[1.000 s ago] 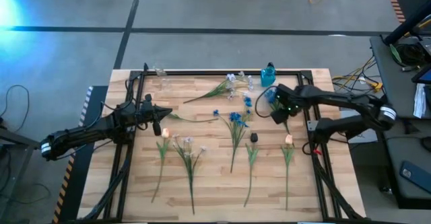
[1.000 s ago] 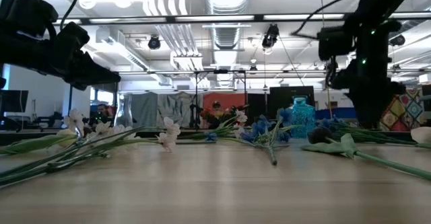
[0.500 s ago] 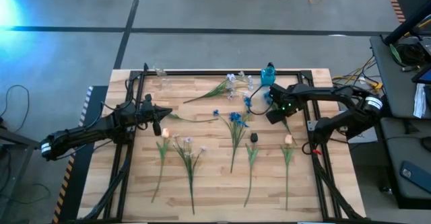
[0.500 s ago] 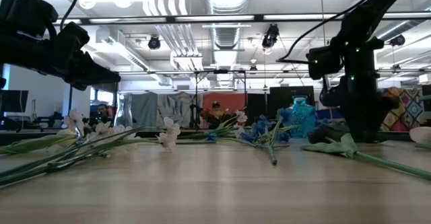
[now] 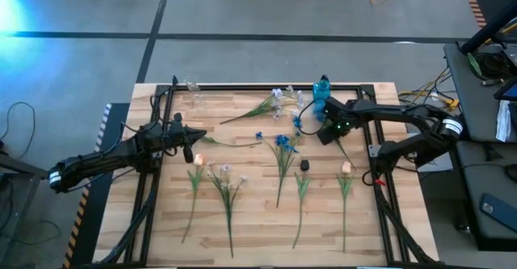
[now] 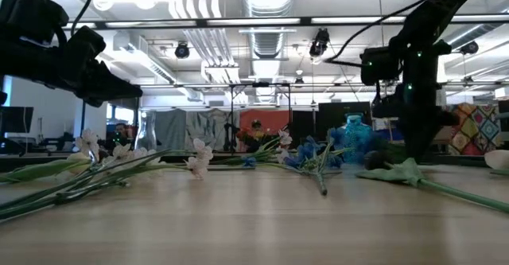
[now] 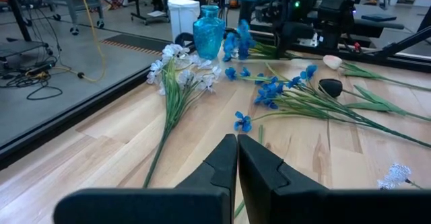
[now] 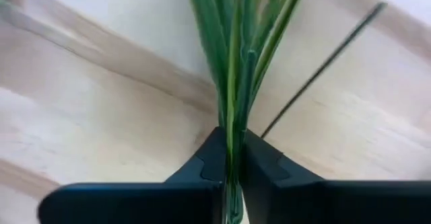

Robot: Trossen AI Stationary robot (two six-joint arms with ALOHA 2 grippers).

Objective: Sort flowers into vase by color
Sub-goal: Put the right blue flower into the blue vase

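Observation:
Flowers lie flat on the wooden table (image 5: 242,229). White ones (image 5: 279,99) lie at the far side, blue ones (image 5: 283,141) in the middle, and peach buds (image 5: 346,169) (image 5: 198,160) nearer. A blue glass vase (image 5: 322,89) stands at the far right. Just in front of it my right gripper (image 5: 325,132) points steeply down, shut on the green stems (image 8: 236,62) of a blue flower (image 5: 297,122). My left gripper (image 5: 196,144) hovers shut over the table's left part and holds nothing. My right gripper pinches a bunch of thin green stems and leaves (image 8: 233,140) between its two fingers (image 8: 209,163). It comes from above, pointing steeply down. The stems run on past the fingertips over the tabletop. I cannot tell whether they are lifted off it.
A clear glass vase (image 5: 191,86) stands at the far left corner. A dark bud (image 5: 304,165) lies among the stems in the middle. A black frame (image 5: 266,86) borders the table. More stems (image 5: 226,196) cover the near half, with bare wood along the near edge.
My right gripper has moved a little toward the table's left, closer to the blue flower by the vase. It has sunk slightly and shut on the stems. The left arm has kept still.

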